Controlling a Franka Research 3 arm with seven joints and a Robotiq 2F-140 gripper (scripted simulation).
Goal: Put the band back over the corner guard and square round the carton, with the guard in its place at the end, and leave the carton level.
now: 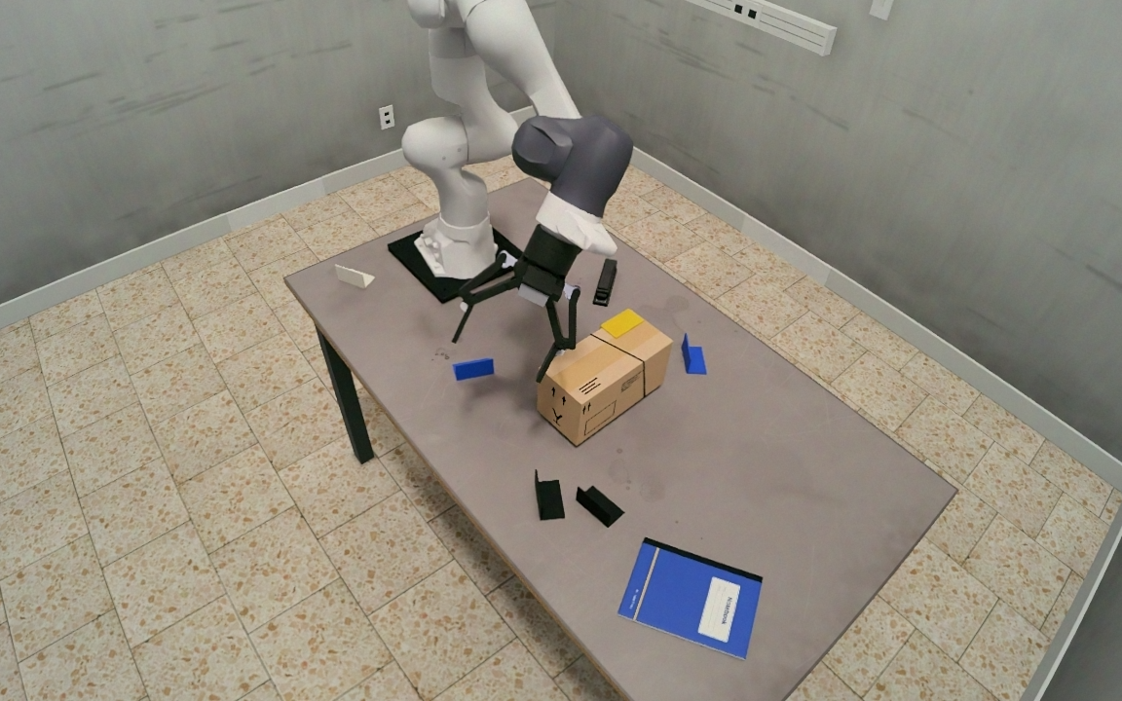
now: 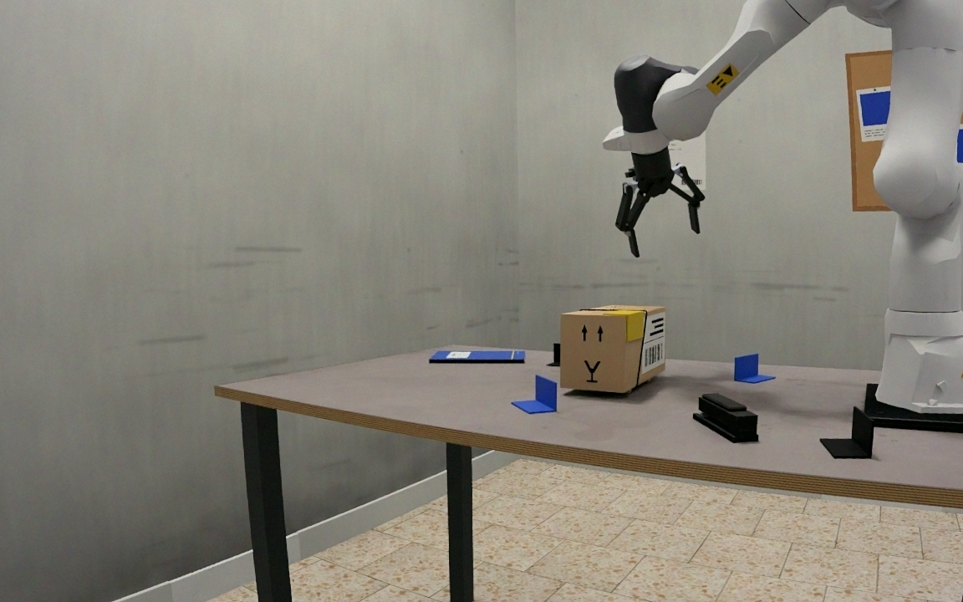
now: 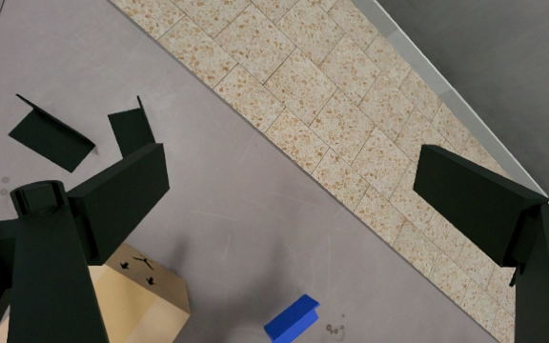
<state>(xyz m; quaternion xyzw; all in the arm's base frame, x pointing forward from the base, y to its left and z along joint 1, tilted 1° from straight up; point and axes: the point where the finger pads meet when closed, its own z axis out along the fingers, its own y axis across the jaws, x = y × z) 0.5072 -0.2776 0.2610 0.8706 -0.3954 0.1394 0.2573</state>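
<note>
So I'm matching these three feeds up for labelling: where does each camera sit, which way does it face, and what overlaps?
Top: high above the table's notebook end, looking down toward the robot base; whole arm and open gripper show.
Exterior: beside the table at about its height, facing a long side; arm, base and gripper above the carton.
Wrist: on the arm's end, looking down past both fingers at table edge and floor.
Shared: top and wrist both show the carton, two black guards and a blue guard.

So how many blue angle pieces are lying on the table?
2. One blue angle piece lies on the table between the carton and the near edge; the other stands beyond the carton's far side. More might hide behind the carton.
</note>
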